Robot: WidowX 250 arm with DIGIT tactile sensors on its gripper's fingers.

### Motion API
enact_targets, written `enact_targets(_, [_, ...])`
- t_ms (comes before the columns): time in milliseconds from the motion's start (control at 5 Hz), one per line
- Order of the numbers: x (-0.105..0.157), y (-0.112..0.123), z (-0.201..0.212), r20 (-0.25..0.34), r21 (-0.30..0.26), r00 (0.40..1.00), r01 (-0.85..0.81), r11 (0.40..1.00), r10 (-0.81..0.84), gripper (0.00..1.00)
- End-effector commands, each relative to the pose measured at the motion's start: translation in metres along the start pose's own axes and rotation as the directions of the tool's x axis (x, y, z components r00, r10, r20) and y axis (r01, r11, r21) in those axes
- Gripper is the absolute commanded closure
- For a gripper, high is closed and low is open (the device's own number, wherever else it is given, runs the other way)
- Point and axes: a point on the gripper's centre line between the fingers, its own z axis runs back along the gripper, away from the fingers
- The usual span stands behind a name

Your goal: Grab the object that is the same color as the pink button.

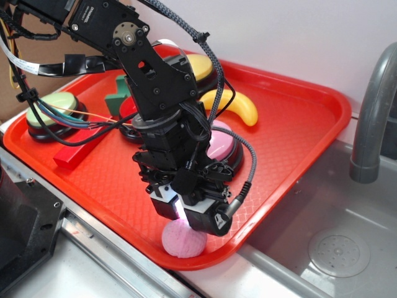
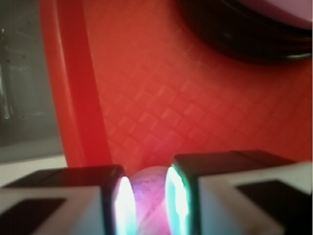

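Observation:
The object, a small pale pink dimpled ball point(image 1: 183, 240), lies by the front rim of the red tray point(image 1: 298, 124). My gripper point(image 1: 182, 214) points straight down onto it. In the wrist view the ball point(image 2: 150, 196) sits between the two lit pads point(image 2: 124, 200), which press on both of its sides; the gripper point(image 2: 149, 205) is shut on it. The pink button point(image 1: 222, 146), a glossy dome on a black base, stands just behind my wrist, half hidden. Its edge point(image 2: 288, 10) shows at the top right of the wrist view.
On the tray stand a yellow banana point(image 1: 239, 105), a yellow button point(image 1: 201, 65), a green button point(image 1: 56, 105), a red block point(image 1: 77, 152) and a green block point(image 1: 118, 99). A steel sink point(image 1: 335, 242) with a grey faucet point(image 1: 372, 105) lies to the right.

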Motion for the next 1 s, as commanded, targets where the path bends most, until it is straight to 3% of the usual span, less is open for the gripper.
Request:
enact_targets(0, [0.008,-0.007,0.019,0.054,0.067,0.998,-0.012,0.998,0.008,1.0])
enact_targets(200, [0.026,-0.008,0.056,0.152,0.115,0.988,-0.036,0.993,0.018,1.0])
enact_targets(600, [0.052,0.025,0.151,0.328,0.196,0.945,-0.07,0.978,0.001,1.0])
enact_targets(800, [0.057,0.047,0.173,0.349,0.266,0.937,-0.073,0.961,-0.025,1.0])
